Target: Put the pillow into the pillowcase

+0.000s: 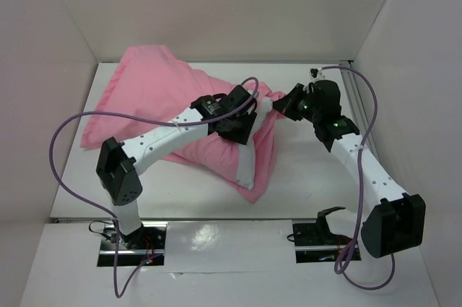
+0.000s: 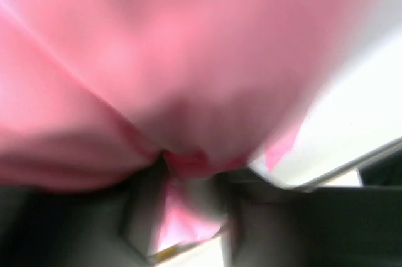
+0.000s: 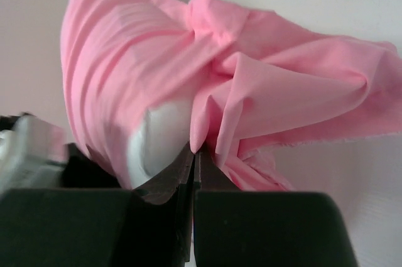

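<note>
Right gripper [image 3: 193, 151] is pinched shut on a fold of the pillowcase [image 3: 125, 59] at its mouth. Left gripper [image 2: 191, 176] looks parted with pink cloth in the gap, but the view is blurred. Pillow [image 1: 245, 170] is mostly inside, white end showing at the near opening. Probably left: tuck that end in and pull the hem over. The case lies bunched and wrinkled on the table [image 1: 303, 184].

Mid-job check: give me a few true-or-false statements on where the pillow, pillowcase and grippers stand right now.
1. The right gripper is shut on a fold of the pillowcase. True.
2. The pillow lies wholly outside the pillowcase. False: pink cloth covers most of it; only a white corner shows at the near end.
3. The left gripper is parked far from the cloth. False: it is at the pillowcase, near the right gripper.
4. White pillow shows beside the right gripper's fingers. True.
</note>
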Robot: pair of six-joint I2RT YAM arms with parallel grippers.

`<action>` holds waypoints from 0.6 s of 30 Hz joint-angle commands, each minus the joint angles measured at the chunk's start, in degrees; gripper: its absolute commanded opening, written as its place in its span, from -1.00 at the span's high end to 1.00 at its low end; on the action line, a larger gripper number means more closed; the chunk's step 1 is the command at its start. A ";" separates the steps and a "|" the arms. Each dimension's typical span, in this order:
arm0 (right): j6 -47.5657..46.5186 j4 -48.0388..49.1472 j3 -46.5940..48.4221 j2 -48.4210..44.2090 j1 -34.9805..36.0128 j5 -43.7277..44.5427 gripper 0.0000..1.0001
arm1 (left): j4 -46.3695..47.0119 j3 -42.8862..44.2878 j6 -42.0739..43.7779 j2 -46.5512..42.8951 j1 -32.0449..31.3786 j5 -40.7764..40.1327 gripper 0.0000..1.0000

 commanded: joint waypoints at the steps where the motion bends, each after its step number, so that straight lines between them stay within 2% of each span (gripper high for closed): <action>1: -1.46 12.41 4.84 -5.03 -1.66 -2.03 1.00 | -13.06 6.72 1.65 -3.22 -0.45 -1.64 -0.27; 2: -2.43 11.88 4.83 -4.43 -1.66 -2.03 1.00 | -13.07 8.15 1.65 -3.92 -0.45 -1.64 -0.55; 4: -3.22 11.35 4.83 -3.81 -1.66 -3.43 1.00 | -12.54 12.36 2.18 -5.15 -0.45 -1.12 -0.67; 10: -5.07 9.41 4.83 -2.40 -1.66 -6.16 1.00 | -6.13 15.81 1.48 -6.30 -0.45 -4.97 -0.70; 14: -5.07 9.41 4.83 -2.40 -1.66 -6.78 1.00 | 2.22 15.28 1.48 -7.00 -0.45 -5.68 -0.75; 18: -5.07 8.89 4.31 -2.93 -1.66 -7.40 1.00 | 3.46 21.23 0.86 -1.31 1.05 -5.60 -0.77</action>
